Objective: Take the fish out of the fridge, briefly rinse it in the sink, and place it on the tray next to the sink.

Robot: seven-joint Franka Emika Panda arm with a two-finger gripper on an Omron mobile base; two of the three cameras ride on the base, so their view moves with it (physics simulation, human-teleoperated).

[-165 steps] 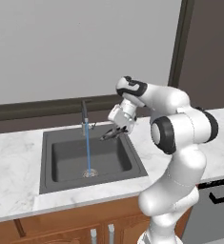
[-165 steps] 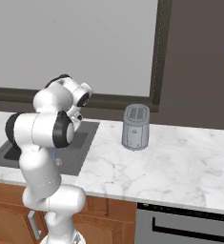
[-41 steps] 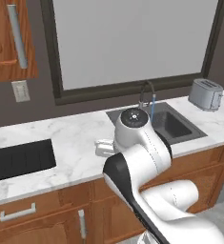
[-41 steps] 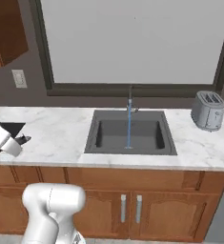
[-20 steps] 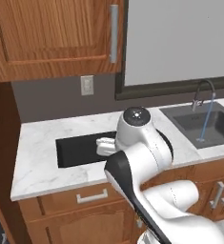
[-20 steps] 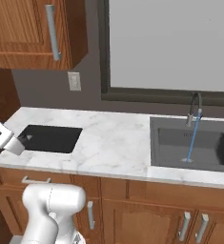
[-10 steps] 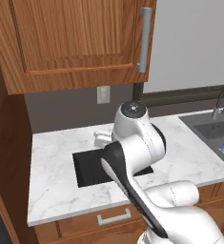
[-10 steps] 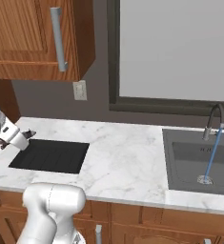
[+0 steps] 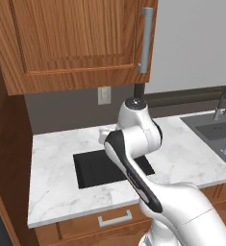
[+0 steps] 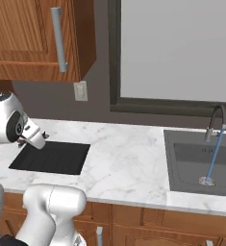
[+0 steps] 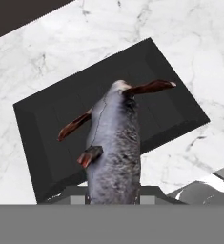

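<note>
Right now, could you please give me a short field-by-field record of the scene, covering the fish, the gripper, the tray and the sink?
fish: grey body, reddish fins, held in the gripper, above the tray
gripper: shut on the fish, at the tray's left end
tray: black, flat, on the marble counter, nothing lying in it
sink: right of the tray, faucet running water

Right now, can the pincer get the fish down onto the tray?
Probably yes. The pincer holds the fish above the tray, whose black surface lies bare, with nothing seen between them.
</note>
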